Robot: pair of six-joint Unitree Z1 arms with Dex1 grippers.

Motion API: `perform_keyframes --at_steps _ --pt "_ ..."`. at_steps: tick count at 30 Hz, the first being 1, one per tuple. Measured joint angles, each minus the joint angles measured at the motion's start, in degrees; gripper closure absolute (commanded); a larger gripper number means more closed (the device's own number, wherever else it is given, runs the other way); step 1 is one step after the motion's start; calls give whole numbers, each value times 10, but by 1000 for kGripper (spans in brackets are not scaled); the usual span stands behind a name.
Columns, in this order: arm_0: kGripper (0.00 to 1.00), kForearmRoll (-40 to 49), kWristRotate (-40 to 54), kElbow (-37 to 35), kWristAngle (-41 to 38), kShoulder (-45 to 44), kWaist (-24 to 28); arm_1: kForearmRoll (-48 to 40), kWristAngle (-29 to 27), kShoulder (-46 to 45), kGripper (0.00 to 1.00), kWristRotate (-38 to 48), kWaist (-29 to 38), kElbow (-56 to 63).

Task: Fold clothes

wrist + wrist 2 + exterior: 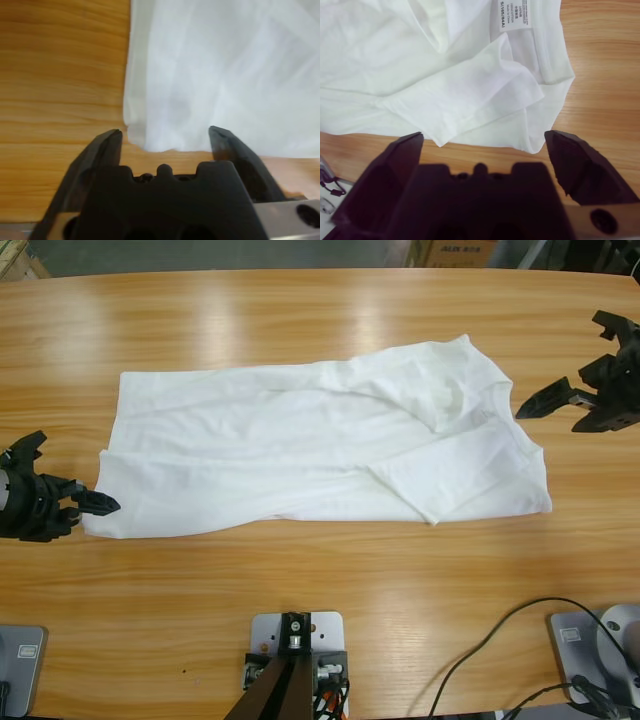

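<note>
1. High view: thin white short-sleeved T-shirt [310, 445] lies mid-counter [320, 590], lengthwise fold apparently made, one sleeve tucked over.
2. Left gripper [100, 503], fingers spread, sits at its hem corner.
3. Right gripper [535, 405], released, waits by the collar; crosswise folds remain.

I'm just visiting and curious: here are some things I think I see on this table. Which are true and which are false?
1. A white T-shirt lies on the wooden table. True.
2. The left gripper holds the shirt lifted off the table. False: the shirt lies flat, and the open fingers only sit at its corner.
3. The right gripper is open, beside the collar end of the shirt. True.
4. A label with printed text shows inside the neck. True.
5. The shirt is neatly folded into a small square. False: it is only folded in half lengthwise, with one sleeve turned over and some wrinkles.
</note>
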Motion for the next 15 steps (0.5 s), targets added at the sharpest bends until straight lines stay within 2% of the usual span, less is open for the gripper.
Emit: perform_keyframes --at_steps 15 --pt "18 4 6 -26 12 48 -1 0 4 -14 9 -2 0 5"
